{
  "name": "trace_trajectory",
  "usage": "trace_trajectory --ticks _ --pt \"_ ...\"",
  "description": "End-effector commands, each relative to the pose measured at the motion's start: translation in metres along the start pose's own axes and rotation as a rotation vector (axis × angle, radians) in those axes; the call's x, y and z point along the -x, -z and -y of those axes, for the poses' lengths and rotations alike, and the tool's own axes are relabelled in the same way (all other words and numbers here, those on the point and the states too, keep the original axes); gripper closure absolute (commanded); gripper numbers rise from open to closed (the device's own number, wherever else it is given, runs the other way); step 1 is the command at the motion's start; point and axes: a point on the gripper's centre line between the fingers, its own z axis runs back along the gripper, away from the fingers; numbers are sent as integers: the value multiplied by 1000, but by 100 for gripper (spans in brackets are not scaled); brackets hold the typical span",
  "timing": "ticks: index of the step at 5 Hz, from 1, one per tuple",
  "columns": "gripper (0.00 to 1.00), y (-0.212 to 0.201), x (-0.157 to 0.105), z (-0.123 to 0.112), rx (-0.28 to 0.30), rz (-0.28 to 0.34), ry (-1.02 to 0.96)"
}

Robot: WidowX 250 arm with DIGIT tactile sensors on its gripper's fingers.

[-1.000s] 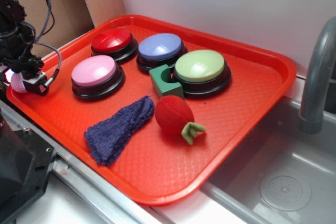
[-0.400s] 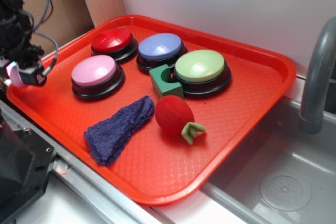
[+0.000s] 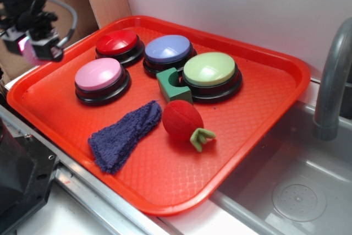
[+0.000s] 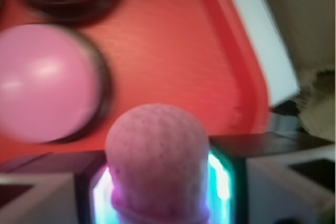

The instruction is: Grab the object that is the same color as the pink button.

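Hovering above the left corner of the red tray, the gripper has its jaws clenched on the small pink ball, lifted clear of the tray floor. Below it sits the pink button, beside the red button. The blue cloth lies nearer the front edge.

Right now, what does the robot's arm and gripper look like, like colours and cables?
The gripper is black and boxy, on a black arm with grey-black cables looping off its side. In the wrist view the jaws are black blocks with pale grey faces, and a cyan-to-magenta glow shines between them.
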Motion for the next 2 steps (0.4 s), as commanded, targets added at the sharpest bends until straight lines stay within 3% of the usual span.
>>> trace_trajectory --ticks 1,2 --pt "100 -43 4 49 81 32 152" --pt "100 -39 10 67 118 15 176"
